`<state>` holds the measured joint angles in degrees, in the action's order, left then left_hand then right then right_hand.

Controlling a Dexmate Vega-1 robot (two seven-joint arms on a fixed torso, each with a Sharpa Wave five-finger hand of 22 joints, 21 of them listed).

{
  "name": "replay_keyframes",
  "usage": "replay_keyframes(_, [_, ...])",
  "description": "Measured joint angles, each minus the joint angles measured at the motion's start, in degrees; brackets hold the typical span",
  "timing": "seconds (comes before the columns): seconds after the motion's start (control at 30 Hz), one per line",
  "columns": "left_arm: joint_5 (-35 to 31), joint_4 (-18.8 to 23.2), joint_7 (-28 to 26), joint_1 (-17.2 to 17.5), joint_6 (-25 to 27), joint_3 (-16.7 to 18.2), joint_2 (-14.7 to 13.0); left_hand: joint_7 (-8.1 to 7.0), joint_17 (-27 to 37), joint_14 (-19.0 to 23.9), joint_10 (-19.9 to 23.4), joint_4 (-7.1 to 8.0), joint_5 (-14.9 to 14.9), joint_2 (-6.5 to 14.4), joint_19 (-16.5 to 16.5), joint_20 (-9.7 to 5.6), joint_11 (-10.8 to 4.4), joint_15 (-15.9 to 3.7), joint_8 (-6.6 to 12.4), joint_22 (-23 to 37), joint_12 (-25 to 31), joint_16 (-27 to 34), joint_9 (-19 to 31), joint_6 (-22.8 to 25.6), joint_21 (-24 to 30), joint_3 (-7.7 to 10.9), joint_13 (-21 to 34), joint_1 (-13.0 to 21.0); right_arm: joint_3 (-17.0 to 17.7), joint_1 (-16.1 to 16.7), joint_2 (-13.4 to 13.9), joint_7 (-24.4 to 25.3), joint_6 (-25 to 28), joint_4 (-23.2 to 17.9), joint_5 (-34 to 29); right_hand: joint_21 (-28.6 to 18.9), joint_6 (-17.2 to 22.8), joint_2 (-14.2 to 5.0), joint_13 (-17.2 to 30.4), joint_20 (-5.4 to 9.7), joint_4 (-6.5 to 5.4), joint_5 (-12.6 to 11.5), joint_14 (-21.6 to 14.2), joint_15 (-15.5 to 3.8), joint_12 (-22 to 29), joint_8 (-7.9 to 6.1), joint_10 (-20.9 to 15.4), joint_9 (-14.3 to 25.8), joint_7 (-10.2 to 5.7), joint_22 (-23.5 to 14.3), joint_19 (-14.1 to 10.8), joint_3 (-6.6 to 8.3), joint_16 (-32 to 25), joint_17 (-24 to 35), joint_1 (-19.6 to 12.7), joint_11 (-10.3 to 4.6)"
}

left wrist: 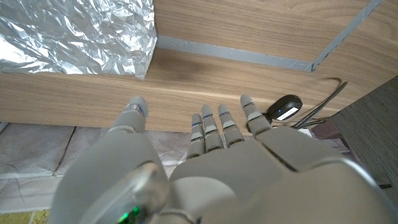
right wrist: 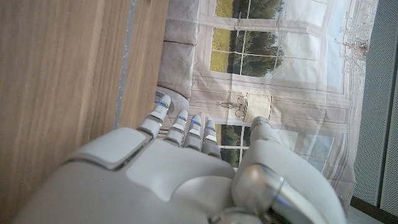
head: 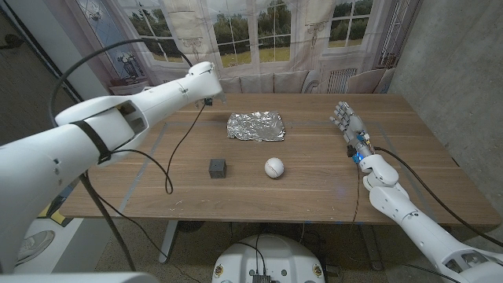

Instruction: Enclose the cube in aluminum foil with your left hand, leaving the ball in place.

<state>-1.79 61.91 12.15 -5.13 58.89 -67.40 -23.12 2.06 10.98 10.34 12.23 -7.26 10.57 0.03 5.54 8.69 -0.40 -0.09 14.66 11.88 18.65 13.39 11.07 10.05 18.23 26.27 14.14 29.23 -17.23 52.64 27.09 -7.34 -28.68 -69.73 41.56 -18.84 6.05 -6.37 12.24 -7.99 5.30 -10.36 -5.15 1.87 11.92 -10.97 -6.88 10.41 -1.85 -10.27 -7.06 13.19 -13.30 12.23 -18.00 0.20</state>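
A small dark grey cube point(head: 218, 167) sits on the wooden table point(head: 314, 196) toward the front, with a white ball point(head: 273, 167) just to its right. Behind them lies a crumpled sheet of aluminum foil point(head: 256, 126) point(left wrist: 74, 37). My left hand point(head: 208, 88) point(left wrist: 199, 155) hovers near the table's far edge, left of the foil, fingers spread and holding nothing. The cube is well in front of it. My right hand point(head: 346, 119) point(right wrist: 186, 168) stands at the right side of the table, fingers stretched out and empty.
A black cable point(head: 177, 149) hangs from the left arm and loops over the table left of the cube. Near the far edge, a small black device point(left wrist: 285, 107) and cables lie on the table. A window backdrop point(head: 259, 31) stands behind the table.
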Motion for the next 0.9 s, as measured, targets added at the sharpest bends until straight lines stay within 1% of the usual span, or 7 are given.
replay_keyframes(0.17, [-1.10, -5.30, 0.22, -0.88, -2.45, -0.47, 2.84, 0.49, -0.01, 0.74, 0.78, 0.23, 0.00, -0.08, 0.00, 0.00, -0.30, -0.02, 0.00, 0.00, 0.27, 0.39, 0.00, 0.54, 0.00, -0.23, 0.12, -0.34, 0.08, 0.48, 0.26, 0.11, -0.14, -0.70, -0.13, 0.00, 0.00, 0.00, 0.00, 0.00, 0.00, 0.00, -0.17, 0.17, 0.00, 0.00, 0.00, 0.00, 0.00, 0.00, 0.00, 0.00, 0.00, 0.00, 0.00, 0.00])
replay_keyframes(0.33, [-1.92, -13.59, 0.79, -2.54, -5.95, -1.08, 7.80, 0.51, 0.07, 1.25, 1.95, 0.23, 0.00, -0.06, -0.01, 0.00, 0.11, 0.49, 0.00, 0.00, 0.45, 0.39, 0.00, 1.12, 0.00, -0.23, 0.11, -0.31, 0.14, 0.80, 0.46, 0.39, -0.19, -1.23, -0.30, 0.13, -0.01, -0.01, 0.01, 0.00, 0.00, 0.00, -0.17, 0.17, 0.00, 0.00, -0.31, 0.00, 0.00, 0.00, 0.00, 0.00, 0.00, 0.00, 0.01, 0.31])
replay_keyframes(0.53, [-3.10, -24.95, 1.52, -4.23, -16.23, -2.27, 13.37, 0.62, 0.29, 0.99, 1.92, 0.23, 0.00, 0.76, -0.23, 0.22, 0.76, 0.79, 0.00, 0.00, 0.45, 0.39, -0.01, 1.19, 0.00, -0.23, 0.39, -0.10, 0.33, 1.53, 0.89, 0.82, -0.25, -2.41, -0.47, 0.23, -0.01, -0.15, -0.27, 0.00, 0.00, 0.00, -0.17, 0.17, 0.00, 0.00, -0.52, 0.00, 0.00, 0.00, 0.00, 0.00, 0.00, 0.01, 0.17, 0.10])
replay_keyframes(0.63, [-3.57, -28.55, 1.62, -4.59, -21.08, -3.08, 14.16, 0.94, 0.36, 0.94, 1.73, 0.14, 0.00, 0.77, -0.23, 0.22, 0.94, 0.84, 0.00, -0.01, 0.45, 0.39, -0.01, 0.87, 0.00, -0.32, 0.39, -0.10, 0.40, 1.80, 1.01, 1.06, -0.27, -2.78, -0.53, 0.23, -0.01, -0.08, -0.27, 0.00, 0.00, 0.00, -0.17, 0.17, 0.00, 0.00, -0.52, 0.00, 0.00, 0.00, 0.00, 0.00, 0.00, 0.01, 0.69, 0.10])
replay_keyframes(0.73, [-3.57, -30.73, 1.62, -4.81, -21.08, -3.89, 14.57, 1.13, 0.36, 0.72, 1.43, -0.01, 0.00, 0.76, -0.23, 0.22, 1.24, 1.06, -0.29, -0.01, 0.45, 0.39, -0.01, 0.69, 0.00, -0.47, 0.65, -0.10, 0.40, 1.80, 1.01, 1.22, -0.28, -2.78, -0.53, 0.23, -0.01, -0.07, -0.27, 0.00, 0.00, 0.00, -0.17, 0.17, 0.00, 0.00, -0.51, 0.00, 0.01, 0.00, 0.00, 0.00, 0.00, 0.01, 0.68, 0.10])
replay_keyframes(0.77, [-3.68, -31.85, 1.30, -4.93, -27.23, -4.45, 14.68, 1.13, 0.36, 0.63, 1.43, -0.01, 0.00, 0.76, -0.23, 0.22, 1.24, 1.15, -0.30, -0.01, 0.45, 0.39, -0.01, 0.69, 0.00, -0.47, 0.65, -0.10, 0.50, 2.01, 1.08, 1.30, -0.29, -3.01, -0.53, 0.23, 0.00, -0.07, -0.27, 0.00, 0.00, 0.00, -0.17, 0.17, 0.00, 0.00, -0.51, 0.00, 0.01, 0.00, 0.00, 0.00, 0.00, 0.01, 0.68, 0.10])
replay_keyframes(0.9, [-3.71, -33.48, 0.78, -5.09, -30.40, -5.41, 14.73, 1.37, 0.36, 0.63, 1.43, -0.01, 0.00, 0.76, -0.23, 0.22, 1.24, 1.14, -0.30, -0.01, 0.45, 0.39, -0.01, 0.44, 0.00, -0.47, 0.65, -0.10, 0.53, 2.09, 1.08, 1.40, -0.32, -3.07, -0.54, 0.23, 0.31, -0.07, -0.27, 0.00, 0.00, 0.00, -0.17, 0.17, 0.00, 0.00, -0.51, 0.00, 0.32, 0.00, 0.00, 0.00, 0.00, 0.01, 0.68, 0.10])
